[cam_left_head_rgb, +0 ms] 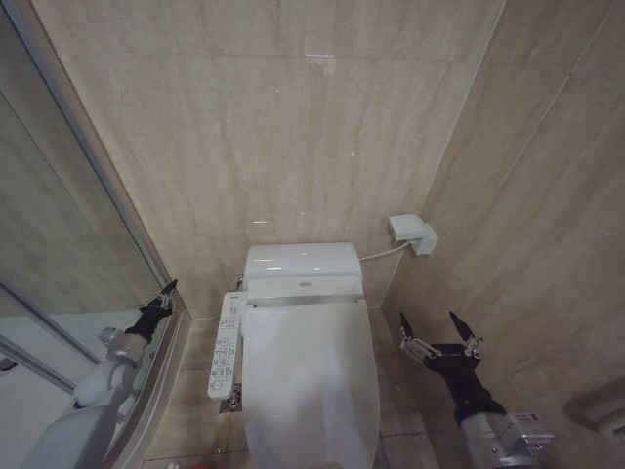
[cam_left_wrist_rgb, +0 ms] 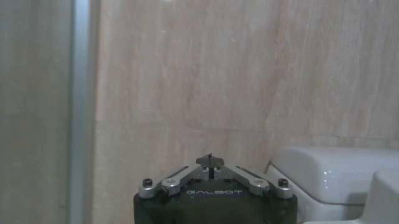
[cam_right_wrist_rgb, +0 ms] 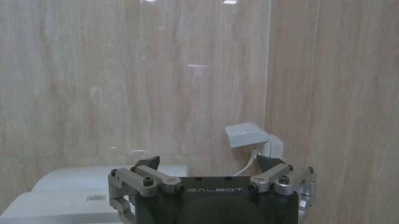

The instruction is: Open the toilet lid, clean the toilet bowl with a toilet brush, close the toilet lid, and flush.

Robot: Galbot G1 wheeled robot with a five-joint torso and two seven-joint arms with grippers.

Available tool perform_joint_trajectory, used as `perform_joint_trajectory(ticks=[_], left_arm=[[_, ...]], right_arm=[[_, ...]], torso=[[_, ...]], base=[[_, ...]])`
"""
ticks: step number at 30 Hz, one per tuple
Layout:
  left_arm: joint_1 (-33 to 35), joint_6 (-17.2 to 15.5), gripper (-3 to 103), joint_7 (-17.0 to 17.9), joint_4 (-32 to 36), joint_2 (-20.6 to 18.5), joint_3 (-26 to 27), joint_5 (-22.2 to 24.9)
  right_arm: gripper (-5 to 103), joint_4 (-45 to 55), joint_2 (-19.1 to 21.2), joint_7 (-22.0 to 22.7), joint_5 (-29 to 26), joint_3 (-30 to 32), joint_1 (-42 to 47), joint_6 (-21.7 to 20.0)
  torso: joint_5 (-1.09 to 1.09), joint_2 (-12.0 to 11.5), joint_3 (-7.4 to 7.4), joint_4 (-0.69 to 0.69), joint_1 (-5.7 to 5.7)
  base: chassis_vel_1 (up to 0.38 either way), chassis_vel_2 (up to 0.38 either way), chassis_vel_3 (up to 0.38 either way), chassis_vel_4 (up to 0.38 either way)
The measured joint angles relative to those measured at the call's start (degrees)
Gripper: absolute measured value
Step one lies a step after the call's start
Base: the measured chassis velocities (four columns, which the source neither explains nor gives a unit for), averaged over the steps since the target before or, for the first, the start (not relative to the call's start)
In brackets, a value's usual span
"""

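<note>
Flanking the shut toilet lid (cam_left_head_rgb: 308, 376), I hold both arms clear. Right gripper (cam_left_head_rgb: 437, 332) jaws gape wide; left gripper (cam_left_head_rgb: 166, 293) jaws seem pinched together, empty.

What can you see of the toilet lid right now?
The toilet lid is a large, smooth, glossy white plastic oval, shut flat over the bowl in front of the tank unit. The control panel runs along its left edge. Neither the left gripper nor the right gripper touches it.
</note>
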State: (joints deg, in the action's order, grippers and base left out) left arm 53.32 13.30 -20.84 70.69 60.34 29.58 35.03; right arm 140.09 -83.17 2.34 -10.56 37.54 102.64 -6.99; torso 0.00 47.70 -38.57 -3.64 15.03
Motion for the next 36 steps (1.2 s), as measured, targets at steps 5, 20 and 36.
perform_joint_trajectory(ticks=[5,20,36], left_arm=[[-5.4,1.3,0,-1.5,-5.8,1.6,-4.1,-0.8],[-17.4,5.7,0,-9.1,-19.5,0.6,-12.8,-1.6],[-23.0,10.3,0,-19.3,-29.0,3.6,-17.6,-3.6]], right_arm=[[100,0.0,0.0,0.0,0.0,0.0,0.0,0.0],[100,0.0,0.0,0.0,0.0,0.0,0.0,0.0],[100,0.0,0.0,0.0,0.0,0.0,0.0,0.0]], torso=[[0.0,0.0,0.0,0.0,0.0],[0.0,0.0,0.0,0.0,0.0],[0.0,0.0,0.0,0.0,0.0]], base=[[0.0,0.0,0.0,0.0],[0.0,0.0,0.0,0.0],[0.0,0.0,0.0,0.0]])
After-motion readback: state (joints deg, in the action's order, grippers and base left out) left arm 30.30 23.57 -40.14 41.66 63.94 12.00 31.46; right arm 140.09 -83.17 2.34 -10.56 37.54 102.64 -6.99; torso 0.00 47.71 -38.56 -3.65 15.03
